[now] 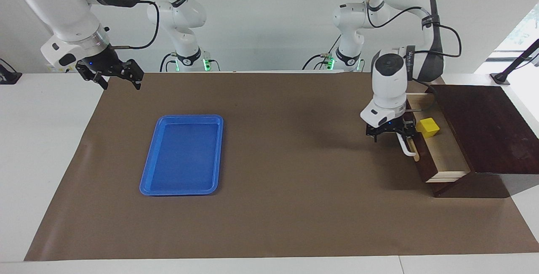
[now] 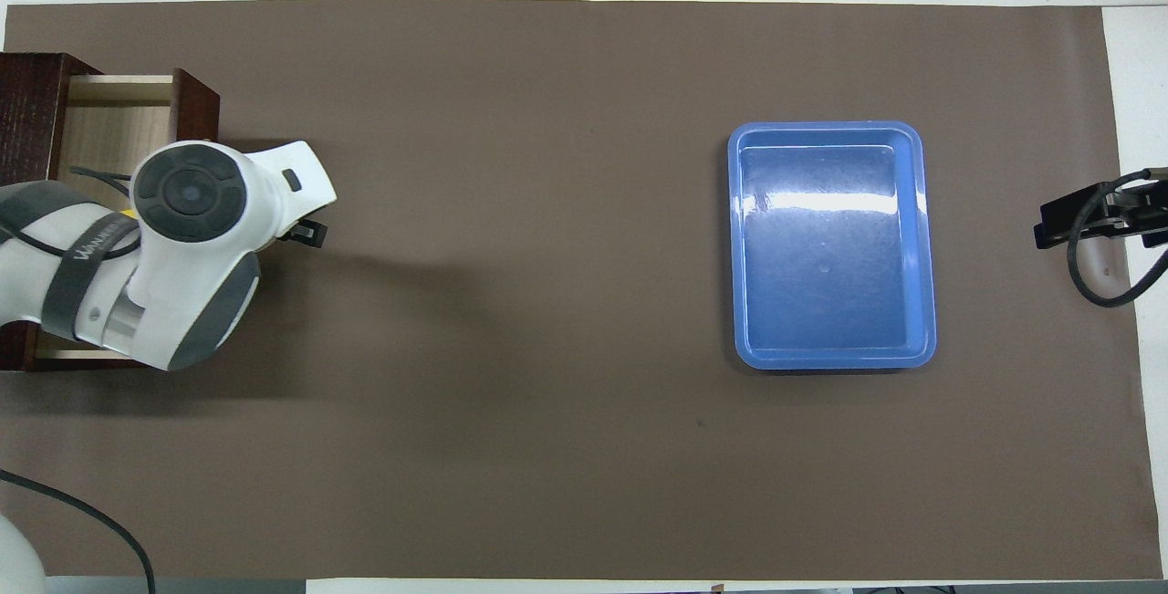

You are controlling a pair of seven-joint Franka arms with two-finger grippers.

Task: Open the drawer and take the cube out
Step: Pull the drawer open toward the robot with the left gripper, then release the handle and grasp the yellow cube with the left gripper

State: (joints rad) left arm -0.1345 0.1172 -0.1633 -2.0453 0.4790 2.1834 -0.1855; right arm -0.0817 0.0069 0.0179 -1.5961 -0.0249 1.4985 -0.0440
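The drawer stands pulled out of its dark wooden box at the left arm's end of the table. The yellow cube lies in its pale interior, near the middle. My left gripper hangs low in front of the drawer, beside the white handle, fingers apart and empty. In the overhead view the left arm covers the cube and much of the drawer. My right gripper waits open in the air at the right arm's end of the table; it also shows in the overhead view.
A flat blue tray lies empty on the brown mat toward the right arm's end; it also shows in the overhead view. The brown mat covers most of the white table.
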